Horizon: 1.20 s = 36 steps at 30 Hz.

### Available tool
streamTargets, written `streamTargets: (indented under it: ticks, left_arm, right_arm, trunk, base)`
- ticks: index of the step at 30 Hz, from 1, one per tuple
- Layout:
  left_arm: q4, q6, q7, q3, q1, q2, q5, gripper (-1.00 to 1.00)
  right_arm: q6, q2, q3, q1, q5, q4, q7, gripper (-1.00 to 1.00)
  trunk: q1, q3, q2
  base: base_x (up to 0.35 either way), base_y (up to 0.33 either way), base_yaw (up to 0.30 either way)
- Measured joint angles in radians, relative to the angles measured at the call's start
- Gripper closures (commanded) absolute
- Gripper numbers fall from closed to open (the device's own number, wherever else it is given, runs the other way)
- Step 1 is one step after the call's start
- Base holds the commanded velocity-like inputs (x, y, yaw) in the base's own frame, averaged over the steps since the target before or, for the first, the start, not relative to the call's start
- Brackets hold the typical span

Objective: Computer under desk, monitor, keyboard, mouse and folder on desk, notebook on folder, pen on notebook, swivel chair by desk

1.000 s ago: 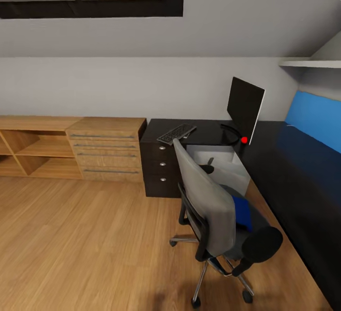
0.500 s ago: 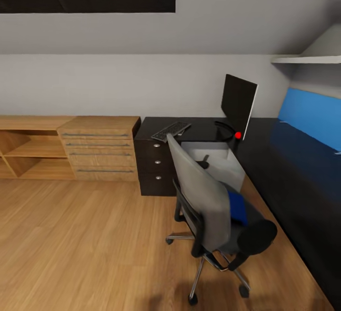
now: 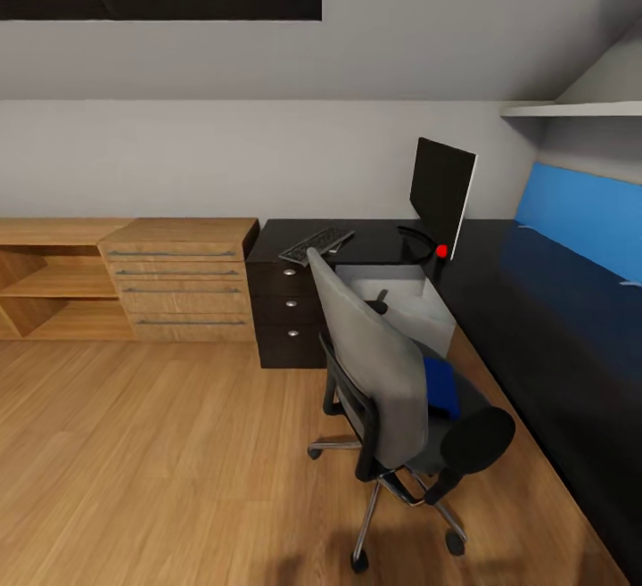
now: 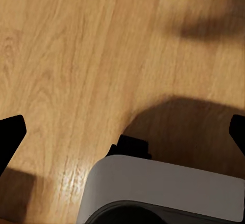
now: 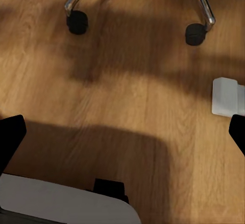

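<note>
Head view: bright-blue flat folder (image 3: 441, 387) lies on the seat of the grey upholstered swivel chair (image 3: 374, 372), beside the black-topped L-shaped desk (image 3: 535, 301).
On desk: wide black monitor (image 3: 440, 192); slim black keyboard (image 3: 316, 245) near it.
Under desk: light grey-white computer tower (image 3: 401, 301).
Key relation: folder sits ahead and to the right, so the right arm looks nearer.
Jaws: both pairs spread apart over the wood floor (image 4: 76, 55), holding nothing.
Writing: none readable.
</note>
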Motion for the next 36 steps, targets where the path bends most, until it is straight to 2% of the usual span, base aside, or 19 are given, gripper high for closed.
streamTargets:
  ticks: [14, 17, 18, 19, 20, 21, 23, 24, 28, 29, 31, 32, 35, 36]
  left_arm:
    - [-0.003, -0.003, 0.0, 0.0, 0.0, 0.001, 0.0, -1.0]
    - [-0.038, 0.001, 0.001, 0.001, 0.0, 0.002, 0.001, -1.0]
    - [-0.112, 0.005, 0.0, 0.003, 0.0, 0.002, -0.001, -1.0]
    - [-0.234, 0.057, 0.0, 0.005, 0.0, 0.001, 0.0, -1.0]
    - [-0.296, 0.085, 0.0, 0.006, 0.0, 0.0, -0.002, -1.0]
    - [-0.375, 0.158, 0.001, 0.006, 0.0, -0.003, -0.003, -1.0]
    - [-0.468, 0.259, 0.005, 0.007, 0.0, -0.006, -0.003, -1.0]
    - [-0.558, 0.358, 0.01, 0.006, 0.0, -0.012, -0.003, -1.0]
    - [-0.737, 0.533, 0.016, 0.006, -0.002, -0.041, -0.004, -1.0]
    - [-0.799, 0.585, 0.02, 0.006, -0.008, -0.061, -0.005, -1.0]
    - [-0.849, 0.621, 0.027, 0.006, -0.021, -0.08, -0.006, -1.0]
    - [-0.878, 0.643, 0.039, 0.005, -0.036, -0.094, -0.005, -1.0]
    - [-0.906, 0.662, 0.057, 0.005, -0.055, -0.107, -0.006, -1.0]
    - [-0.913, 0.669, 0.063, 0.004, -0.063, -0.112, -0.006, -1.0]
  right_arm:
    - [-0.005, 0.0, 0.0, 0.0, 0.0, -0.002, -0.001, -1.0]
    - [-0.009, -0.005, -0.001, 0.0, -0.001, -0.019, -0.001, -1.0]
    - [-0.006, -0.011, -0.002, 0.0, -0.004, -0.058, -0.002, -1.0]
    - [0.007, -0.013, -0.003, -0.001, -0.005, -0.13, -0.006, -1.0]
    - [0.019, -0.013, -0.003, 0.0, -0.005, -0.154, -0.008, -1.0]
    - [0.061, -0.013, -0.003, -0.001, -0.005, -0.204, -0.015, -1.0]
    - [0.136, -0.012, -0.004, -0.001, -0.005, -0.266, -0.024, -1.0]
    - [0.23, -0.012, -0.004, -0.001, -0.007, -0.336, -0.032, -1.0]
    - [0.425, -0.012, -0.009, -0.004, -0.032, -0.486, -0.042, -1.0]
    - [0.504, -0.013, -0.016, -0.014, -0.061, -0.546, -0.045, -1.0]
    - [0.572, -0.014, -0.024, -0.041, -0.103, -0.592, -0.049, -1.0]
    - [0.632, -0.015, -0.036, -0.082, -0.146, -0.618, -0.052, -1.0]
    - [0.721, -0.02, -0.066, -0.169, -0.217, -0.625, -0.055, -1.0]
    - [0.767, -0.027, -0.094, -0.222, -0.262, -0.606, -0.054, -1.0]
  trunk:
    - [0.054, -0.044, -0.098]
    - [0.065, -0.053, -0.119]
    - [0.069, -0.056, -0.126]
    - [0.073, -0.059, -0.133]
    - [0.077, -0.063, -0.14]
    - [0.081, -0.066, -0.147]
    - [0.088, -0.072, -0.161]
    - [0.092, -0.075, -0.168]
    - [0.107, -0.087, -0.196]
    - [0.111, -0.09, -0.203]
    - [0.119, -0.097, -0.217]
    - [0.123, -0.1, -0.224]
    - [0.134, -0.109, -0.245]
    - [0.138, -0.112, -0.252]
  base:
    - [0.0, 0.0, 0.0]
    - [0.0, 0.0, 0.0]
    - [0.0, 0.0, 0.0]
    - [0.0, 0.0, 0.0]
    - [0.0, 0.0, 0.0]
    - [0.0, 0.0, 0.0]
    - [0.0, 0.0, 0.0]
    - [0.0, 0.0, 0.0]
    - [0.0, 0.0, 0.0]
    - [0.0, 0.0, 0.0]
    - [0.0, 0.0, 0.0]
    - [0.0, 0.0, 0.0]
    - [0.0, 0.0, 0.0]
    - [0.0, 0.0, 0.0]
